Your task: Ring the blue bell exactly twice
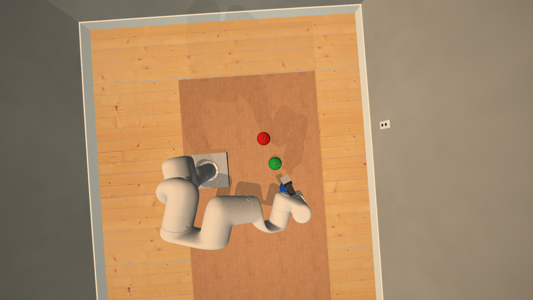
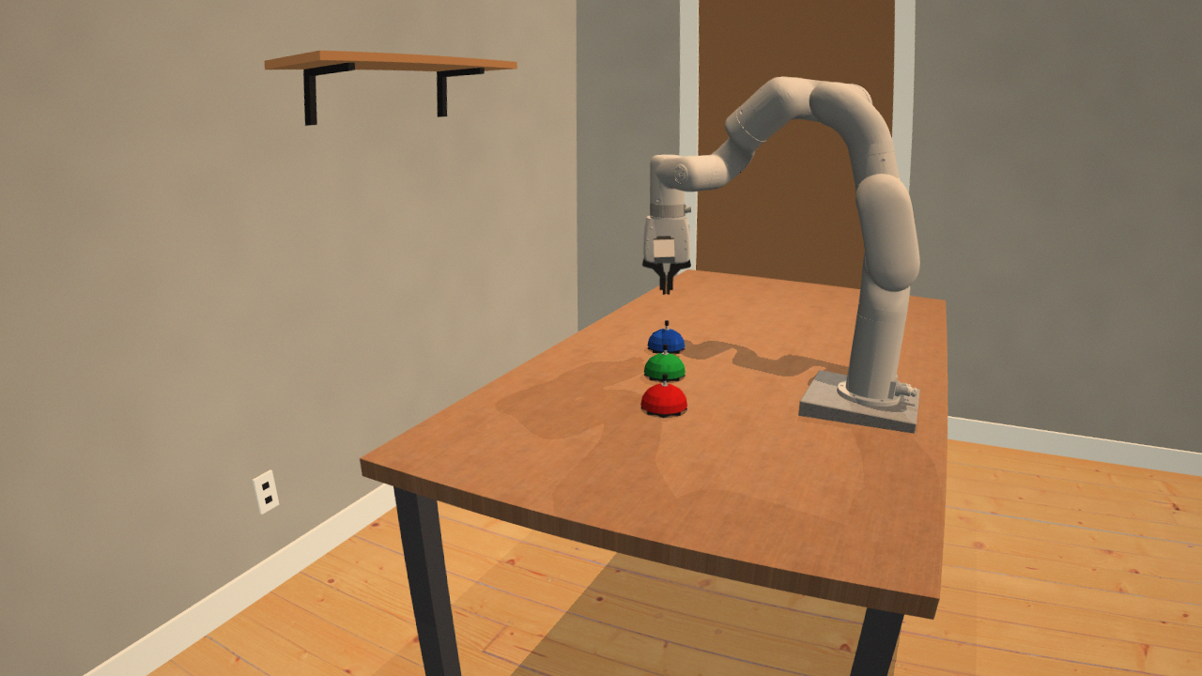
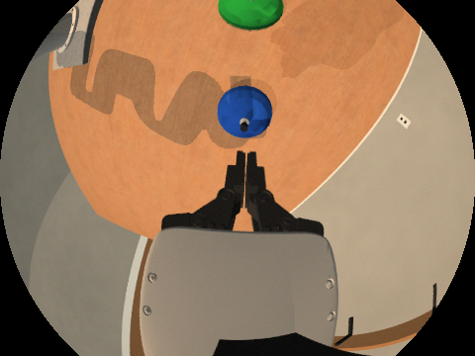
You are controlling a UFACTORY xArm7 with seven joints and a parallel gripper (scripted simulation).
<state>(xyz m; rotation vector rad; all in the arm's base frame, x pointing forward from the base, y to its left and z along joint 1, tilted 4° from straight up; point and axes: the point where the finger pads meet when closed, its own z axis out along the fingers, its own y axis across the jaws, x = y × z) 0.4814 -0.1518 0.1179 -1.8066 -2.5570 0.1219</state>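
Note:
The blue bell (image 2: 665, 340) (image 3: 244, 111) (image 1: 283, 188) stands on the wooden table (image 2: 756, 470), at the far end of a row of three bells. Its small dark button (image 2: 667, 321) (image 3: 243, 125) stands up, with nothing touching it. My gripper (image 2: 666, 290) (image 3: 245, 163) is shut and empty. It hangs straight above the blue bell with a clear gap between the fingertips and the button. In the overhead view the wrist hides most of the blue bell.
A green bell (image 1: 275, 163) (image 2: 664, 366) (image 3: 251, 4) stands beside the blue one, and a red bell (image 1: 263, 139) (image 2: 664, 400) beyond it. The arm's grey base plate (image 2: 857, 409) (image 1: 222, 169) sits on the table.

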